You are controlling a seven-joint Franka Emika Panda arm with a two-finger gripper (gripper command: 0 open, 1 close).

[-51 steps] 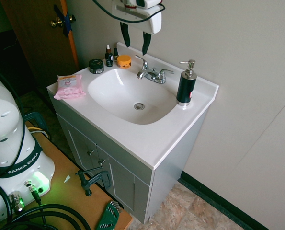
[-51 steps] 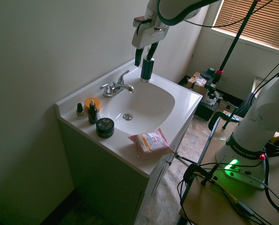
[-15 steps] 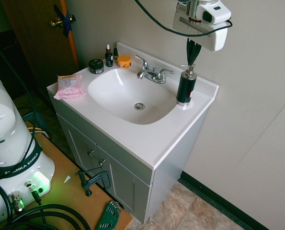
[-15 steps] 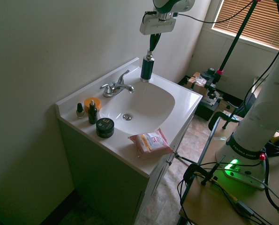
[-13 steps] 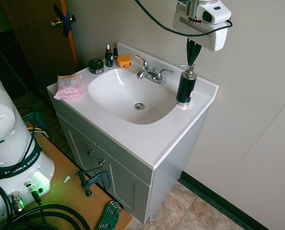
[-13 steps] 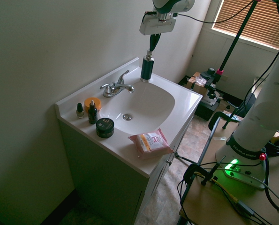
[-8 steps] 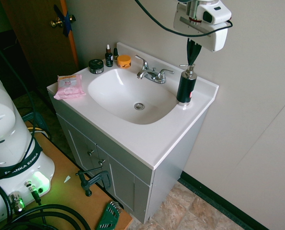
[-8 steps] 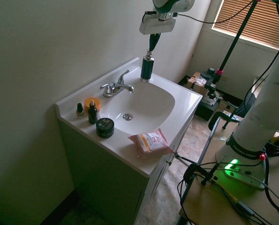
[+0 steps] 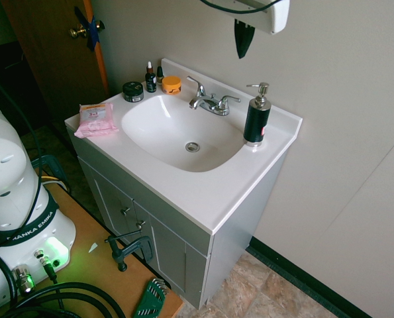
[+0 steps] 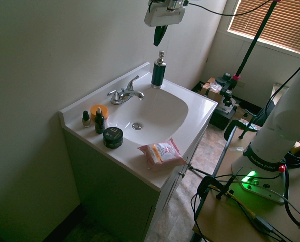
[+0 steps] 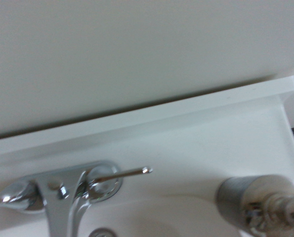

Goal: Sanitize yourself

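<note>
The pincer (image 9: 242, 41) hangs with its black fingers pressed together, empty, high above the far right of the tabletop (image 9: 216, 192), between the faucet (image 9: 210, 101) and the soap dispenser (image 9: 256, 117) and clear of both. The dispenser looks rigid and smooth, likely slippery, tall enough to tip under an off-centre push. Judged from this, its pump head (image 10: 161, 54) wants a straight downward press rather than a grasp, with the spout facing the sink basin (image 9: 144, 126).

The end effector (image 9: 242, 41) is running off the top edge in both exterior views, its head cropped. The wrist view is blurring the soap dispenser (image 11: 263, 203) and cutting off the faucet (image 11: 67, 193).
</note>
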